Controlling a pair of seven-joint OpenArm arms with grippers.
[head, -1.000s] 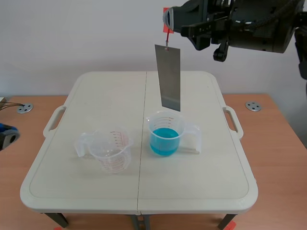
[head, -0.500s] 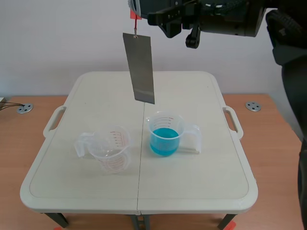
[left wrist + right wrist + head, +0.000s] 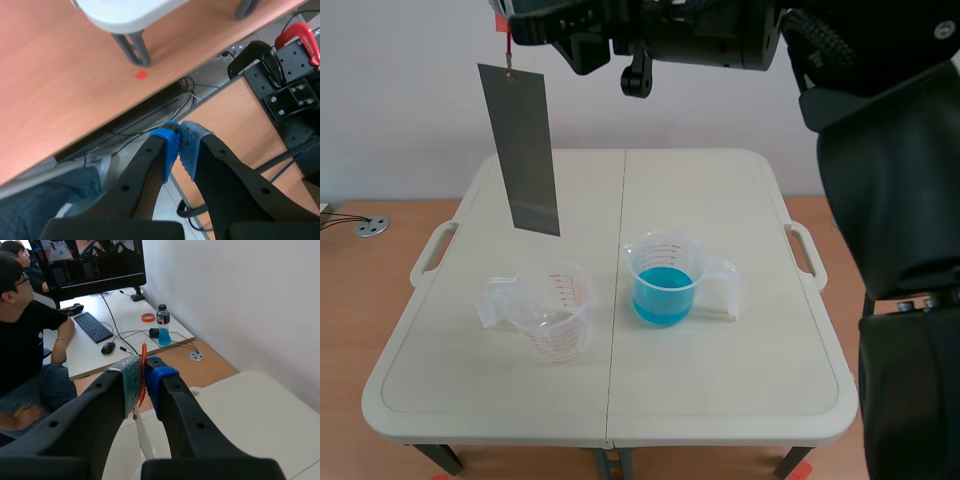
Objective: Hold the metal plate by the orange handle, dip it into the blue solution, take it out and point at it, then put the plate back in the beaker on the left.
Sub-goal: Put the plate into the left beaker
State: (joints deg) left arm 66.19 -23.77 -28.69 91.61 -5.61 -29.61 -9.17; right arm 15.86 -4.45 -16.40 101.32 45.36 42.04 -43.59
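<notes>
The metal plate [image 3: 525, 150] hangs high over the tabletop [image 3: 720, 200] near the empty left beaker [image 3: 555, 310], its orange handle [image 3: 144, 352] pinched in the right gripper [image 3: 142, 377], so the return step seems to be in hand and calls for lowering the plate's bottom edge into that beaker's mouth.

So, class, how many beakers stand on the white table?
2. A clear beaker with red markings stands on the table, left of its centre seam; a beaker holding blue solution stands just right of the seam. None seems hidden.
</notes>
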